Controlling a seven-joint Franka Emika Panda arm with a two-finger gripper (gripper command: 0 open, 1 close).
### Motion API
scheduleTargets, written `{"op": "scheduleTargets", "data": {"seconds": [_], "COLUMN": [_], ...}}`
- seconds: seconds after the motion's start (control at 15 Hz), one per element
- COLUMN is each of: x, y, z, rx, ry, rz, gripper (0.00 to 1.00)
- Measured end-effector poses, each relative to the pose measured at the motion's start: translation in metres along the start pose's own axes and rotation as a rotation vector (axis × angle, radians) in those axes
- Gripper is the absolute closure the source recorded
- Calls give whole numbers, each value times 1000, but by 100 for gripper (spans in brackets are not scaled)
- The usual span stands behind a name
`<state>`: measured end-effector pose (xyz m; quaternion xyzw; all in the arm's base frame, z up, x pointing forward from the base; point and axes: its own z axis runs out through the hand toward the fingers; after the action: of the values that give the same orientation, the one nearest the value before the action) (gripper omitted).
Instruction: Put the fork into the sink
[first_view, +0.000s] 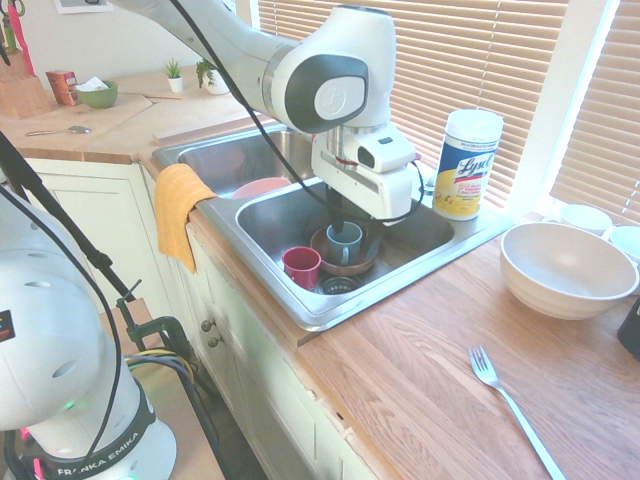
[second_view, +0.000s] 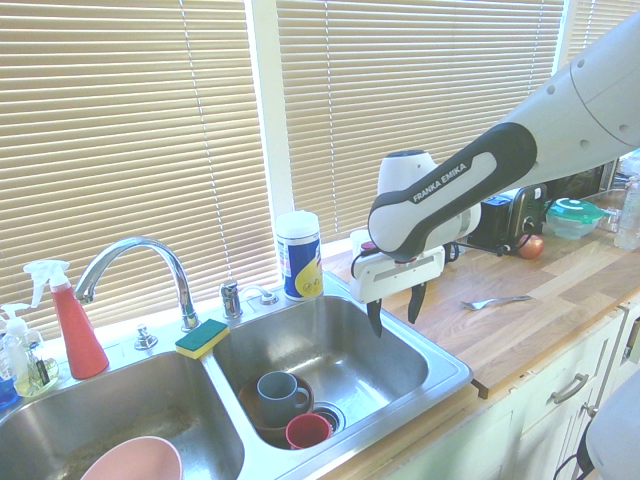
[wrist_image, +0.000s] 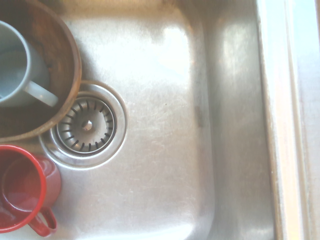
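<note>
Stainless sink (second_view: 440, 385), double basin, faucet (second_view: 135, 262) at rear. Left basin: pink bowl (second_view: 132, 462). Right basin: brown bowl (second_view: 262, 412) with grey mug (second_view: 280, 392) inside, red cup (second_view: 308, 430) just beside, drain strainer (wrist_image: 86, 125) partly crowded by both. Gripper (second_view: 396, 310) above right basin, pointing down, jaws apart, nothing between them. Wipes canister (second_view: 299, 255) on back rim. Further right, on wooden counter (second_view: 520, 325): fork (second_view: 497, 301), flat, well apart from gripper and sink, untouched. Cream bowl (first_view: 566, 270) near fork in first exterior view.

Task judged barely begun; reach and pick not yet made.

Risks, as judged:
- Thin handle flat on wood: little to bite on, fingertips likely to skid off or pin it down without lifting.
- Slick metal, long lever: grasp away from middle likely to let it pivot or slip out mid-carry.
- Approach across counter near cream bowl: possible knock.
- Release over crowded basin: possible drop onto mug or red cup, clatter or tipping; bare steel right of drain safer.
</note>
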<state>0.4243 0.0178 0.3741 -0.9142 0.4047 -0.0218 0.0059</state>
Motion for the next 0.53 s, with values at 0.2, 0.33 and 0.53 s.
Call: {"op": "scheduleTargets", "data": {"seconds": [0.2,0.33,0.53], "x": [-1,-3,9], "y": [-1,-1,27], "z": [0,-6,-31], "rx": [2,-2,-17], "ry": [1,-20,-87], "rz": [-62,-190,-374], "gripper": [0,0,0]}}
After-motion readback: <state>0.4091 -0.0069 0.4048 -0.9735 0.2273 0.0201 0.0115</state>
